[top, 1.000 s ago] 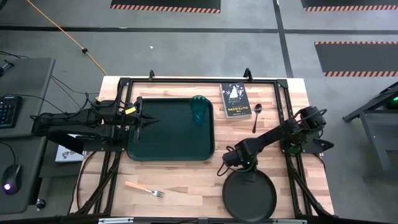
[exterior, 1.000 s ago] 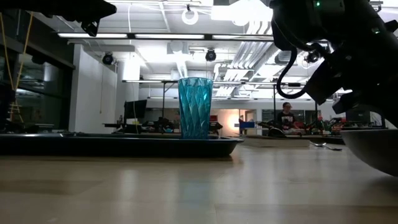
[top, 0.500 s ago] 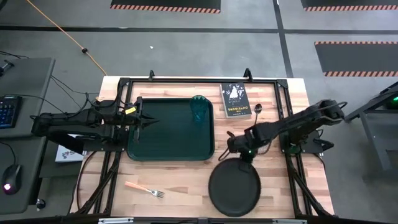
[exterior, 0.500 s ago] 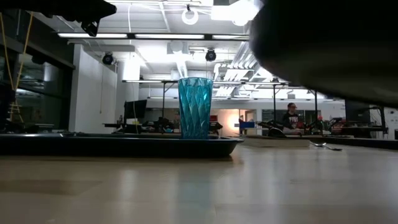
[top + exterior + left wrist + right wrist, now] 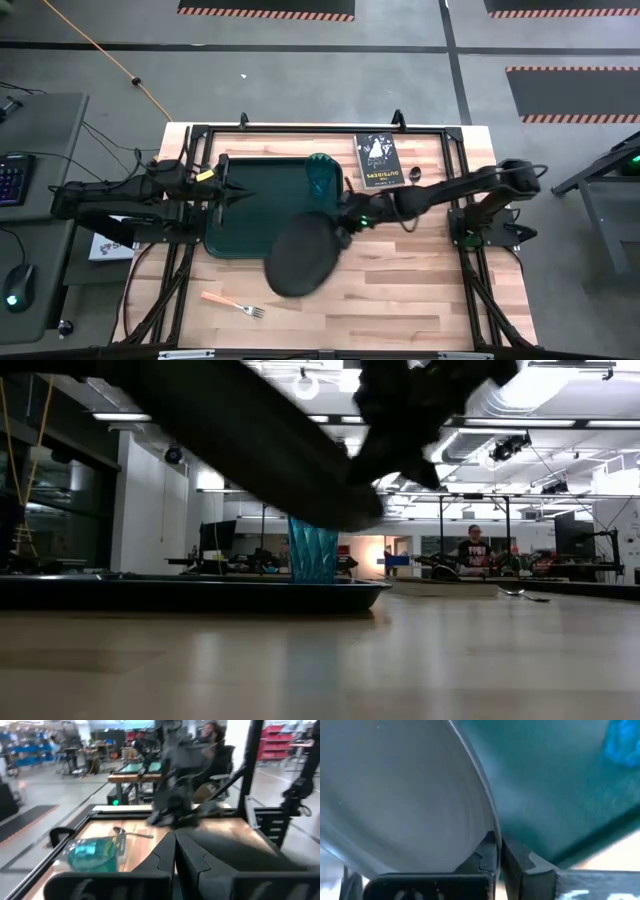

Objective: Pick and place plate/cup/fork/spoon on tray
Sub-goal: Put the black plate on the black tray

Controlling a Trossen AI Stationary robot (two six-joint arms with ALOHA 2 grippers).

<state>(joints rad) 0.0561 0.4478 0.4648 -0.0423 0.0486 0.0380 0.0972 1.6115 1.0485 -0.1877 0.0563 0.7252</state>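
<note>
plate [image 5: 302, 255] now over tray [image 5: 245, 210] corner, seemingly airborne

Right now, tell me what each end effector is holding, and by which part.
The right end effector holds the plate by its rim, above the tray's corner. The left end effector holds nothing.

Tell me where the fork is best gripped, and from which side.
Grip the fork across its slim orange handle, coming straight down from above. It lies flat on the bare table, apart from other things, handle toward the left edge; the left pincer waits nearer.
</note>
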